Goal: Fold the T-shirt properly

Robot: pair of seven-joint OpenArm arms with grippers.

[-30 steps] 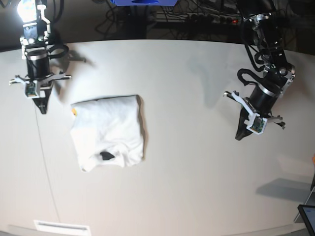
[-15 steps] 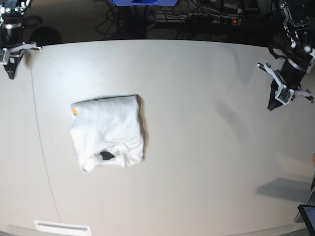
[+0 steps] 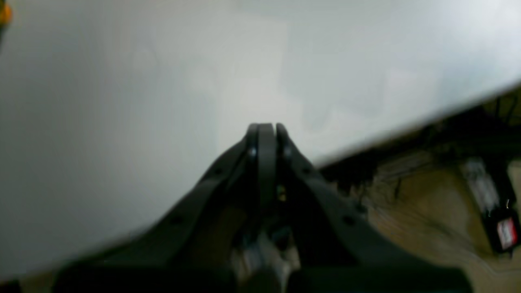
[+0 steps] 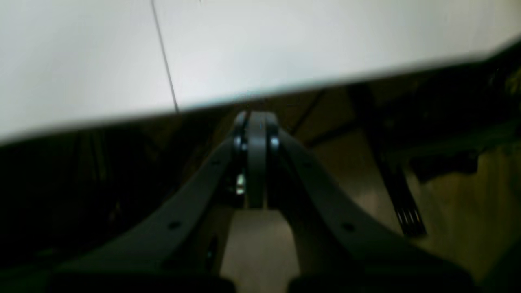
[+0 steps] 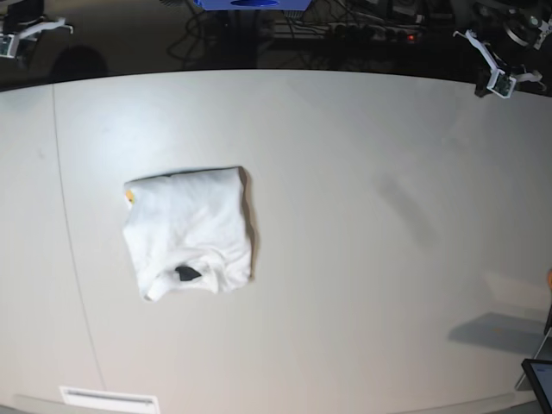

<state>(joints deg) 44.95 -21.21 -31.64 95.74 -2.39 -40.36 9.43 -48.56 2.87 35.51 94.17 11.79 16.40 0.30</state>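
Folded T-shirt (image 5: 188,230) on table (image 5: 362,259)

I see a pale table (image 5: 345,259) with a thin seam (image 5: 73,259) down its left; behind it, dark floor (image 5: 216,39) strewn with cables (image 5: 345,30); brownish floor (image 3: 427,228) below the edge.

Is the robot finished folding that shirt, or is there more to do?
It looks about finished. The T-shirt lies on the table as a compact, roughly square white bundle, collar showing at its lower edge. Nothing is in hand: the left gripper and right gripper are both shut and empty, up by the table's far edge, away from the shirt. At most a little tidying of the uneven lower edge seems left.
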